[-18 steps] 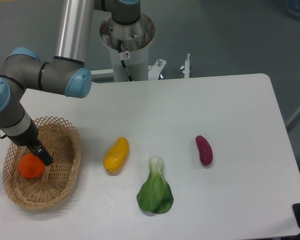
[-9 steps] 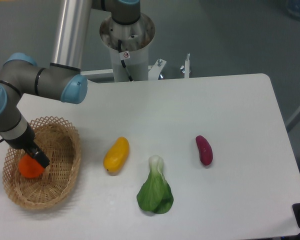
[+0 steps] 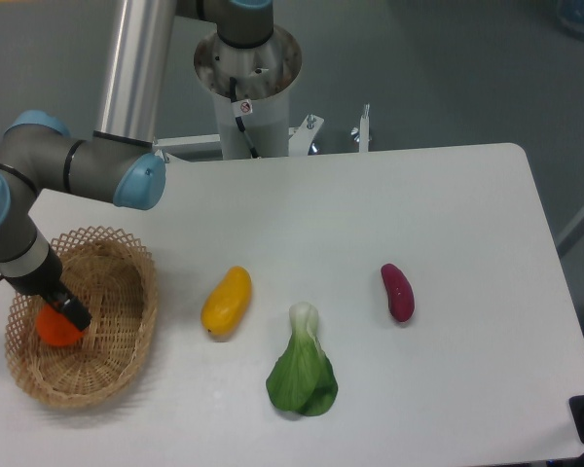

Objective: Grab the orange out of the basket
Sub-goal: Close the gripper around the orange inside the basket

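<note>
**A:** Start at your far left. What sits there?

**B:** The basket [image 3: 117, 365], oval wicker with a lattice rim, on the left edge of the white table [image 3: 448, 214]. Inside it, against the left wall, you have the orange [image 3: 54, 330], only partly visible.

**A:** And the gripper?

**B:** Your gripper [image 3: 66, 312] reaches down into the basket and sits right on top of the orange, covering its upper right part. One dark finger [image 3: 75, 313] shows against the fruit. Whether the fingers are apart or pressed onto the orange, you cannot tell from this angle; the wrist hides the gap.

**A:** Is the orange lifted?

**B:** No. It appears low in the basket, near the floor and the left wall.

**A:** Moving right?

**B:** Just beside the basket, apart from it, lies a yellow-orange oblong fruit [image 3: 227, 302], tilted. Right of that, nearer the front edge, a green leafy vegetable [image 3: 302, 375] with a pale stem pointing away from you. Further right, well apart, a small purple sweet potato [image 3: 397, 292].

**A:** Behind all that?

**B:** The arm's base column [image 3: 245, 78] stands past the table's back edge.
</note>
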